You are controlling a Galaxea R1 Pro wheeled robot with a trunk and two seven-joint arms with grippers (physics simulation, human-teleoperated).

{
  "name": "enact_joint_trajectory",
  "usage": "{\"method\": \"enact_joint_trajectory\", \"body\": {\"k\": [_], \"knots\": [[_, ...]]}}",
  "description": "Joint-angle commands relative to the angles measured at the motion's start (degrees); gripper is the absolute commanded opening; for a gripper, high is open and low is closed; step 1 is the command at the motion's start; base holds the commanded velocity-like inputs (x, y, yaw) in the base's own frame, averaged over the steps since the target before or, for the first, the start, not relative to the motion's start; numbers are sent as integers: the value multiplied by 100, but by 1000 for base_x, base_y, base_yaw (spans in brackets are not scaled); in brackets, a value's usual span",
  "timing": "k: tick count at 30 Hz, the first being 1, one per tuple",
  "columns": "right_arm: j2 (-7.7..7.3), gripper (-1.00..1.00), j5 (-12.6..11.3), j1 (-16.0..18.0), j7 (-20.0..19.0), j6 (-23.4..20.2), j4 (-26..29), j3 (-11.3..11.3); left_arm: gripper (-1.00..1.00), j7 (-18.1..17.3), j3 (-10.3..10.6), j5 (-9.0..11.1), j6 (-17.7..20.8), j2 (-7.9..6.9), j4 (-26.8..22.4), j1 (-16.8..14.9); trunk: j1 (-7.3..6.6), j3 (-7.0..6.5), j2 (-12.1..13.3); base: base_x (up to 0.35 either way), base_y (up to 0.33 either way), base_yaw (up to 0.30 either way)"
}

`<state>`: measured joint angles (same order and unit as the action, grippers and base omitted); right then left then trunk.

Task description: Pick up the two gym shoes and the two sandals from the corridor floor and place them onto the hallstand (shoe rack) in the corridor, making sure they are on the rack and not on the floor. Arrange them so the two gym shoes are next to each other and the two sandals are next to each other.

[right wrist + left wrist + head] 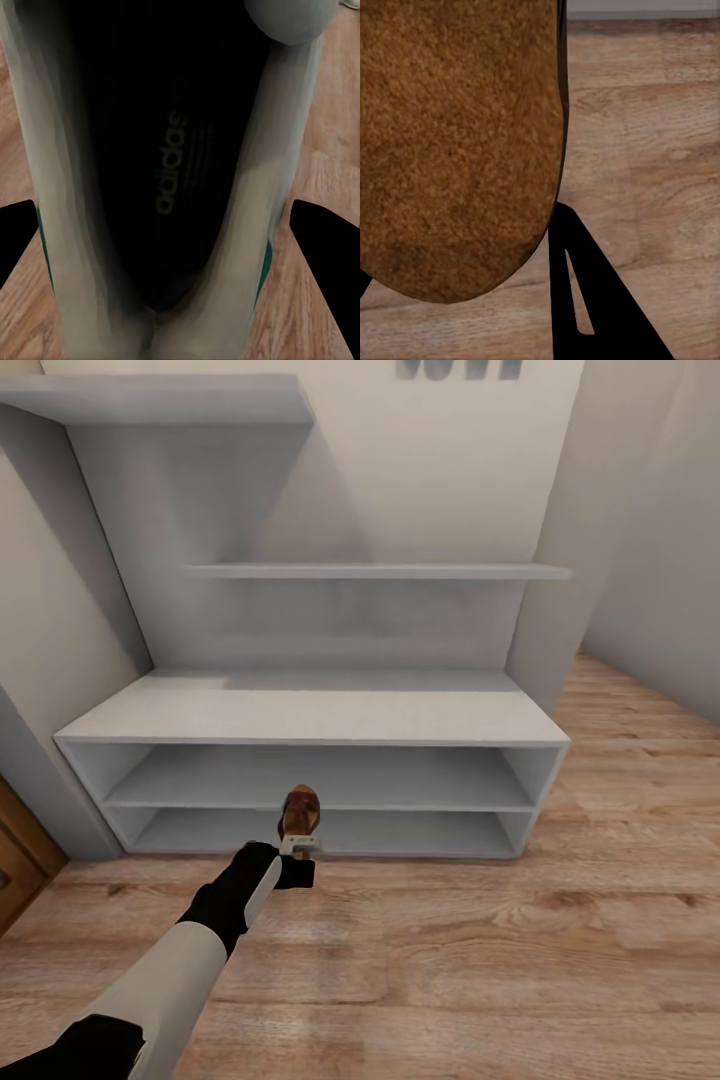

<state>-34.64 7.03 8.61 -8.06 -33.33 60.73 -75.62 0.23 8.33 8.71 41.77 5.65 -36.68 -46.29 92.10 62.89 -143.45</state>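
Sandal (301,812) in left gripper (300,847) before hallstand (310,715), above corridor floor (450,950).

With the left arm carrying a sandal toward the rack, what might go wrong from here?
1. The sandal hangs low before the hallstand; it might catch a shelf edge going in.
2. In the left wrist view the sole hides most of the scene, so judging placement is harder.
3. The right gripper seems to carry a gym shoe too; it could bump something unnoticed.
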Motion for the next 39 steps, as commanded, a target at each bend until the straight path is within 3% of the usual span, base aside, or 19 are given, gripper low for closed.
{"method": "enact_joint_trajectory", "body": {"k": [1, 27, 39], "knots": [[0, -100, 62, 8, -48, -25, 6, -14, -100, 3, 10, 20, 24, -3, -6, -3, 2, 5, -2, 237, 0, 0], [1, -100, 52, 8, -51, -24, 7, -31, -100, 20, 1, 12, 33, -12, -6, -3, 2, 5, -2, 72, 85, 0], [1, -100, 53, 7, -56, -24, 0, -32, -100, 20, 1, 8, 33, -12, -6, -3, 2, 5, -2, 295, 1, 0]]}}
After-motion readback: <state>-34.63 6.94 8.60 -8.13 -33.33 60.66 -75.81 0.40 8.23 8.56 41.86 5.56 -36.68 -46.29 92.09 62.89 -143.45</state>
